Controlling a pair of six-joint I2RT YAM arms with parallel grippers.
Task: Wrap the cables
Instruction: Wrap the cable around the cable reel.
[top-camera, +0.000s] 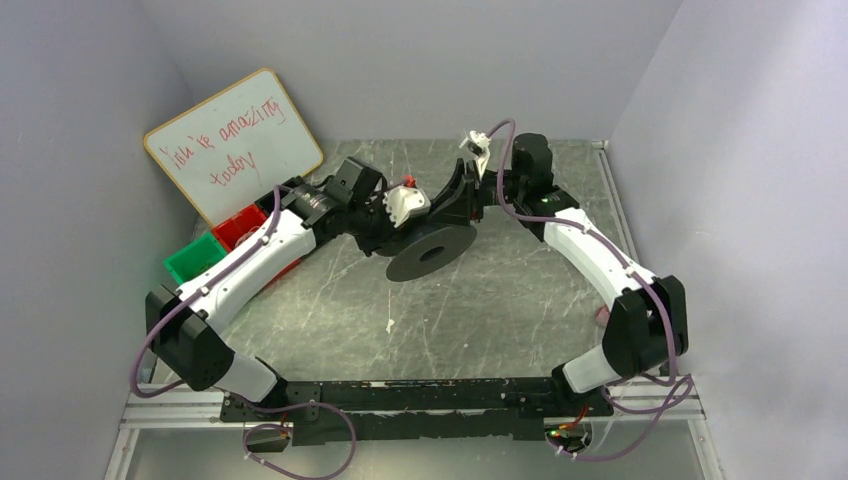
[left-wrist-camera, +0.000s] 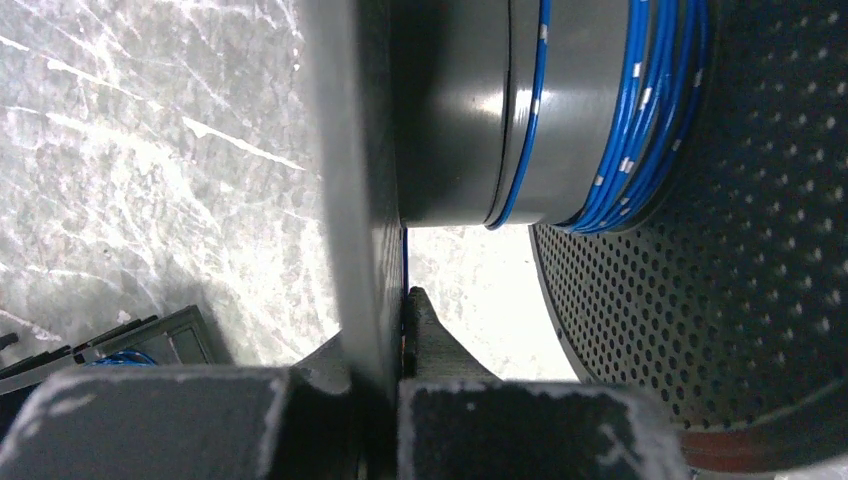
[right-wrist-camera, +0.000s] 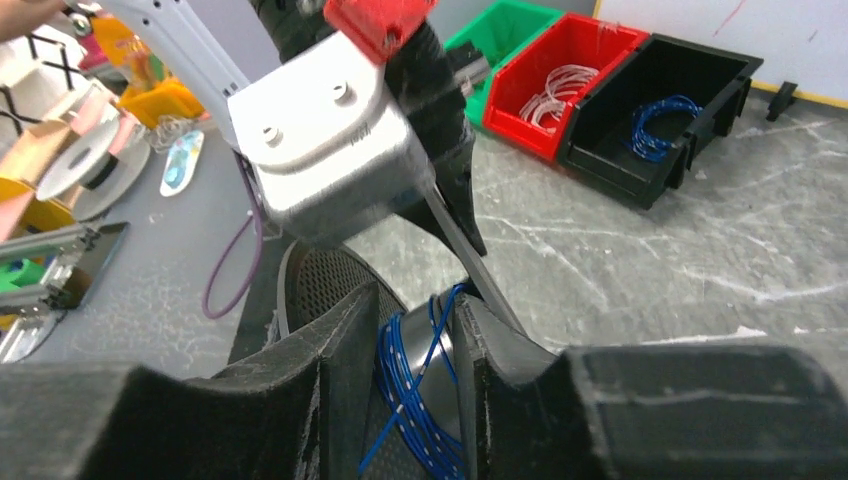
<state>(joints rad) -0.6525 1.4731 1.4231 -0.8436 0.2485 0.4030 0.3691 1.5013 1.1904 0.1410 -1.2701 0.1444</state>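
Already many turns of blue wire (left-wrist-camera: 640, 110) lie on the hub of the black spool (top-camera: 432, 252), though slack strands hang loose there; the left gripper (left-wrist-camera: 402, 300) clamps one spool flange, the right gripper (right-wrist-camera: 420, 370) sets its jaws narrow around those strands, whether pinching I cannot tell, and beyond the spool another coil (right-wrist-camera: 655, 125) lies in a black bin (right-wrist-camera: 620, 168).

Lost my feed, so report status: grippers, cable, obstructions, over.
Left gripper jaws clamped on spool flange. Right gripper jaws straddle blue wire on hub, grip unclear. Several turns wound; no obstruction seen.
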